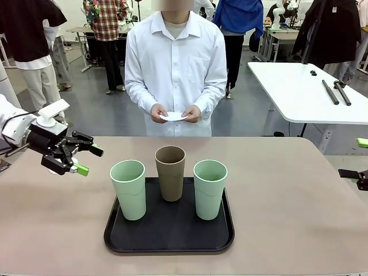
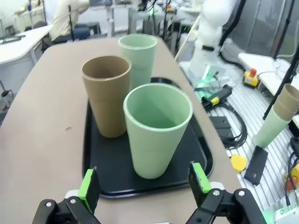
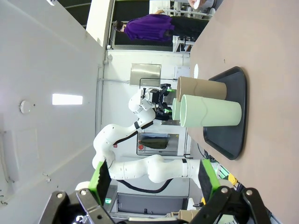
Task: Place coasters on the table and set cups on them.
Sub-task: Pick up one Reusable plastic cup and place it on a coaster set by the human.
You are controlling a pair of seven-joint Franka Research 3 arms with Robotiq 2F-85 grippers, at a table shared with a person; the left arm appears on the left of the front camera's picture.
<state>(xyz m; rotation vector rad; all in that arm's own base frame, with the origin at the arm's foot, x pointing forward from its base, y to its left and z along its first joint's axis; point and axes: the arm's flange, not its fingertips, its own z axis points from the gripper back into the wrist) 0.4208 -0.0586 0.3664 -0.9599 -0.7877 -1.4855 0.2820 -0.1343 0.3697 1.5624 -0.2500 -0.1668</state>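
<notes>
While the brown cup [image 1: 171, 172] and two pale green cups [image 1: 129, 188] stand upright on the black tray [image 1: 167, 242] on the table [image 1: 287, 218], we see the left gripper [image 1: 89, 161] and the right gripper [image 3: 153, 179] with fingers spread wide, grasping nothing; the person's hands [image 1: 191, 113] hold white coasters [image 1: 173, 116] beyond the table's far edge.

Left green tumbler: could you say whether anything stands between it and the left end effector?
Nothing visible: only beige tabletop and the black tray's rim separate the pale green tumbler from the left end effector.
</notes>
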